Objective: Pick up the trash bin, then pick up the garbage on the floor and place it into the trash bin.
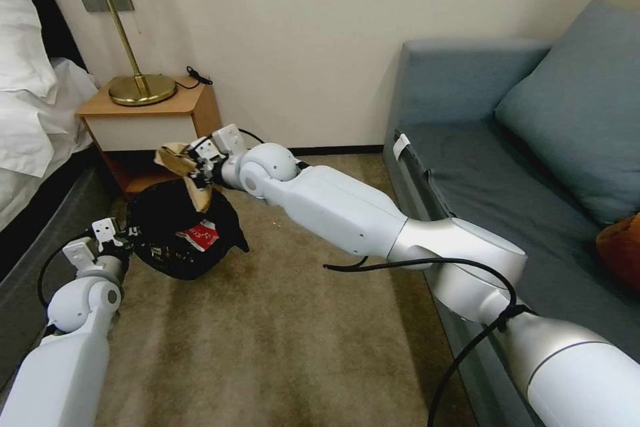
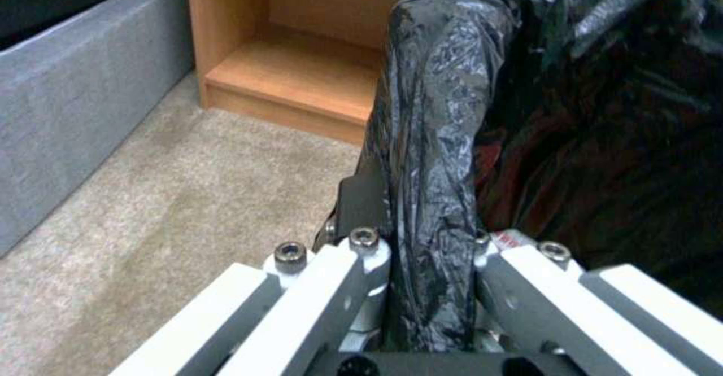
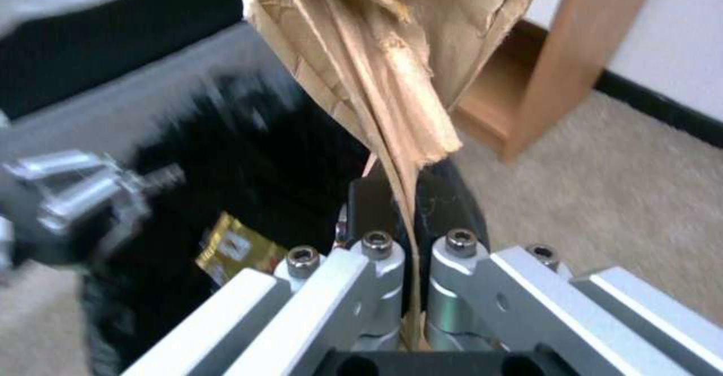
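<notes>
The trash bin (image 1: 181, 235), lined with a crinkled black bag, stands on the carpet at the left. My left gripper (image 1: 132, 238) is shut on its near rim; the left wrist view shows the bag fold (image 2: 433, 156) pinched between the fingers (image 2: 361, 201). My right gripper (image 1: 197, 167) reaches across and is shut on a tan crumpled paper wrapper (image 1: 175, 159), held just over the bin's far rim. That wrapper (image 3: 384, 65) stands up from the shut jaws. Inside the bin lie a red-and-white packet (image 1: 201, 235) and a gold-brown wrapper (image 3: 235, 247).
A wooden nightstand (image 1: 150, 117) with a brass lamp (image 1: 137, 83) stands right behind the bin. A bed (image 1: 30, 107) runs along the left and a blue-grey sofa (image 1: 507, 147) along the right. Beige carpet (image 1: 280, 333) lies open in the middle.
</notes>
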Controlling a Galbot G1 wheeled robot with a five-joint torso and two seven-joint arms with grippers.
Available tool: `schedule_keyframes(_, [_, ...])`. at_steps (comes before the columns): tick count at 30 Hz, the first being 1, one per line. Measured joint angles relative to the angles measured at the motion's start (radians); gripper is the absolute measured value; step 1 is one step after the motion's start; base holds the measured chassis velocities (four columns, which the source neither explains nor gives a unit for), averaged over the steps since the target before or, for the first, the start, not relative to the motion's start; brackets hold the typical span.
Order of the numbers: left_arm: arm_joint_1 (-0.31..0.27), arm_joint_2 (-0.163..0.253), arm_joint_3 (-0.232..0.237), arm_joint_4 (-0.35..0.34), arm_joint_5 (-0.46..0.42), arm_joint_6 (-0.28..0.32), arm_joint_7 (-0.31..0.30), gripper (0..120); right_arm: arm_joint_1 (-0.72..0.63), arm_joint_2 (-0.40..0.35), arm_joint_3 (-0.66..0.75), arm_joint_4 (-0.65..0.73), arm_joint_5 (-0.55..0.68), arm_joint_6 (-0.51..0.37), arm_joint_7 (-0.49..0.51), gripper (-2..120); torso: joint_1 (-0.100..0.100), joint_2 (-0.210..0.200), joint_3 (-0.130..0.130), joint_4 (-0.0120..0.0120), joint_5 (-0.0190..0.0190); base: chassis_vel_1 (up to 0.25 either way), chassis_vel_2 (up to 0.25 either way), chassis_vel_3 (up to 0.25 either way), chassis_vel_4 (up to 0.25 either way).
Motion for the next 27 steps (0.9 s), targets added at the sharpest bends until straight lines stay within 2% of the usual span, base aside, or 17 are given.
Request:
schedule_keyframes(4, [0.006, 0.004, -0.002, -0.001, -0.007, 0.0, -0.001, 3, -0.017, -0.001, -0.022, -0.017, -0.004, 0.015, -0.001, 0, 0.0, 0.0, 0.0, 0.0005, 0.0, 0.0, 0.0, 0.0, 0.0])
schedule_keyframes(5, [0.01, 0.01, -0.003, 0.0, -0.017, 0.001, -0.001, 3, -0.032, -0.001, -0.041, -0.024, -0.01, 0.034, -0.002, 0, 0.0, 0.0, 0.0, 0.0013, -0.0001, 0.0, 0.0, 0.0, 0.0])
schedule_keyframes(9, [0.013, 0.012, -0.006, -0.002, -0.025, 0.001, -0.001, 3, -0.062, -0.002, -0.073, -0.024, -0.021, 0.056, -0.002, 0, 0.0, 0.0, 0.0, 0.0014, 0.0, 0.0, 0.0, 0.0, 0.0])
schedule_keyframes(18, [0.008, -0.017, 0.01, -0.01, -0.008, 0.009, -0.002, 3, -0.081, -0.003, -0.095, -0.005, -0.024, 0.061, 0.019, 0, 0.0, 0.0, 0.0, 0.001, 0.0, 0.0, 0.0, 0.0, 0.0])
schedule_keyframes(20, [0.006, -0.02, 0.013, -0.012, -0.003, 0.01, -0.002, 3, -0.082, -0.004, -0.096, 0.001, -0.025, 0.059, 0.023, 4, 0.0, 0.0, 0.0, 0.0009, -0.0001, 0.0, 0.0, 0.0, 0.0])
schedule_keyframes(22, [0.005, -0.023, 0.014, -0.015, 0.002, 0.013, -0.003, 3, -0.082, -0.004, -0.096, 0.007, -0.03, 0.053, 0.025, 14, 0.0, 0.0, 0.0, 0.001, 0.0, 0.0, 0.0, 0.0, 0.0])
schedule_keyframes(23, [0.005, -0.023, 0.014, -0.015, 0.002, 0.013, -0.003, 3, -0.082, -0.004, -0.096, 0.007, -0.03, 0.053, 0.025, 14, 0.0, 0.0, 0.0, 0.001, 0.0, 0.0, 0.0, 0.0, 0.0])
schedule_keyframes(25, [0.005, -0.023, 0.013, -0.019, 0.003, 0.015, -0.005, 3, -0.081, -0.004, -0.093, 0.01, -0.038, 0.051, 0.025, 27, 0.0, 0.0, 0.0, 0.0009, 0.0, 0.0, 0.0, 0.0, 0.0])
schedule_keyframes(26, [0.005, -0.023, 0.013, -0.019, 0.003, 0.015, -0.005, 3, -0.081, -0.004, -0.093, 0.01, -0.038, 0.051, 0.025, 27, 0.0, 0.0, 0.0, 0.0009, 0.0, 0.0, 0.0, 0.0, 0.0])
schedule_keyframes(27, [0.006, -0.022, 0.012, -0.02, 0.004, 0.015, -0.005, 3, -0.081, -0.004, -0.092, 0.012, -0.041, 0.05, 0.025, 34, 0.0, 0.0, 0.0, 0.0009, -0.0001, 0.0, 0.0, 0.0, 0.0])
